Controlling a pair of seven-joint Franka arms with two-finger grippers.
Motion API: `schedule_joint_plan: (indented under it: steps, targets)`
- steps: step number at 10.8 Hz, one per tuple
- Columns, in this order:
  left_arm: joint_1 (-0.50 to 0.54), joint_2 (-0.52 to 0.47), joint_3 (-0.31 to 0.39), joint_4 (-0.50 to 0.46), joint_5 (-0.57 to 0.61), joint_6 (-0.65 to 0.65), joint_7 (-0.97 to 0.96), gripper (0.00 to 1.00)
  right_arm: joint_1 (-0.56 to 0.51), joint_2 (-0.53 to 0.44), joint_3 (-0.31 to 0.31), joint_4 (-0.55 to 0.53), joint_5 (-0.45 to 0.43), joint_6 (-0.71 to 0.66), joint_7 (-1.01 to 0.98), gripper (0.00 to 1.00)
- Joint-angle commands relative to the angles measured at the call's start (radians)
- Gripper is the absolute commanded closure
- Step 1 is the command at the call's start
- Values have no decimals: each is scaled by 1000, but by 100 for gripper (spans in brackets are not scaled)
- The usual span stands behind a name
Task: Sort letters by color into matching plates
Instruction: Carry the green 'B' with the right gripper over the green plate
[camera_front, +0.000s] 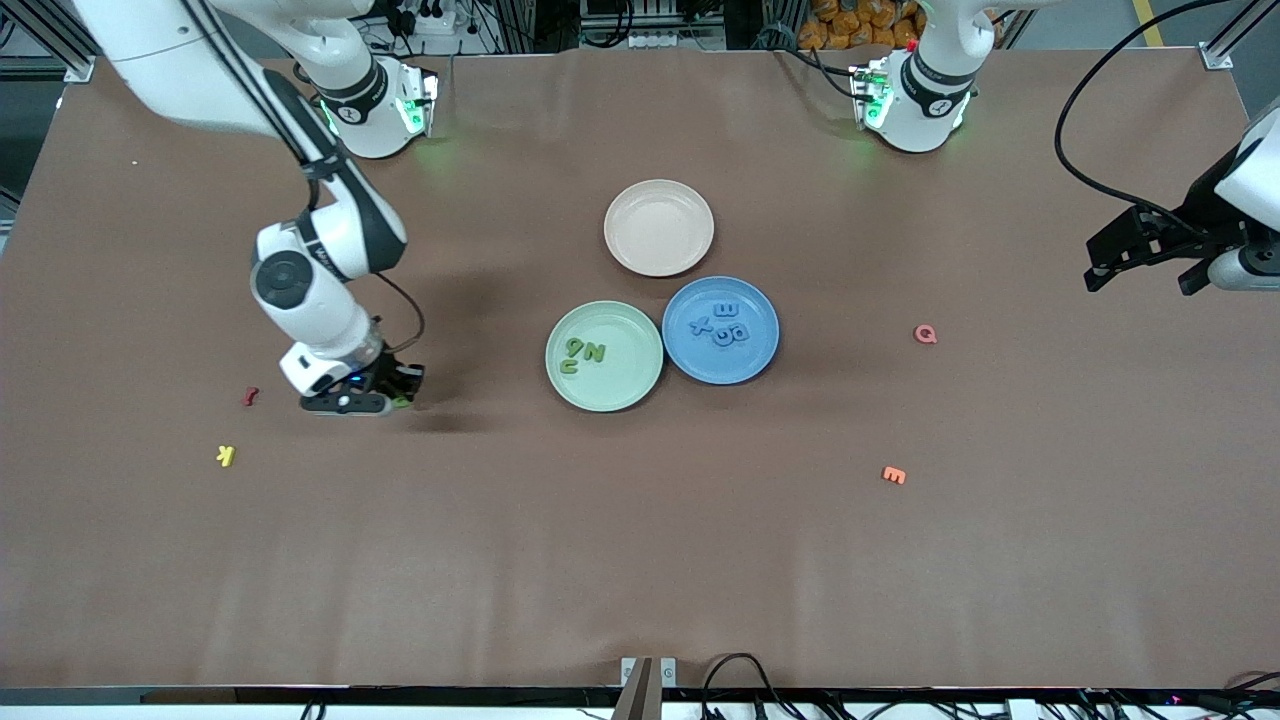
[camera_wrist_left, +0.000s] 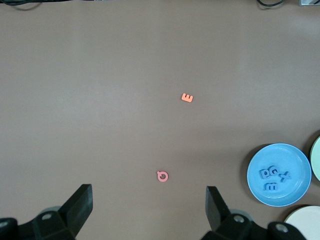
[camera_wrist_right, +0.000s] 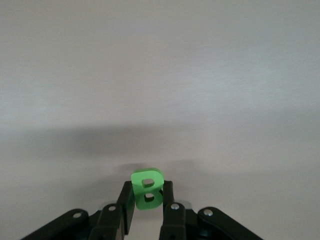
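Observation:
My right gripper (camera_front: 404, 388) is low over the table toward the right arm's end, shut on a green letter B (camera_wrist_right: 147, 179) that stands upright between its fingers (camera_wrist_right: 148, 192). The pale green plate (camera_front: 628, 386) holds three green letters (camera_front: 585, 350). Touching it, the blue plate (camera_front: 700, 362) holds several blue letters (camera_front: 727, 323), which also show in the left wrist view (camera_wrist_left: 271, 177). My left gripper (camera_front: 1140, 272) waits high over the left arm's end of the table, open and empty (camera_wrist_left: 148, 195).
A beige-pink plate (camera_front: 659, 227) lies empty, farther from the camera than the other two. A red letter (camera_front: 251, 396) and a yellow Y (camera_front: 226, 456) lie near my right gripper. A pink Q (camera_front: 925, 334) and an orange E (camera_front: 893, 475) lie toward the left arm's end.

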Motion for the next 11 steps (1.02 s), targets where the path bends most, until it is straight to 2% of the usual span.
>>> schedule_joint_plan:
  steps: [1,4,8,11]
  targets:
    - [3,5,-1,12,-24,2,-1,0,104,-2,44,103,13,-154,185,84]
    - [-1,4,-1,12,-24,4,-1,0,245,4,46,161,134,-174,270,84]
    - [4,4,-1,12,-46,4,-1,0,411,85,45,267,134,-227,480,84]
    - [-8,2,-7,14,-50,4,-2,0,454,139,43,310,128,-233,555,84]
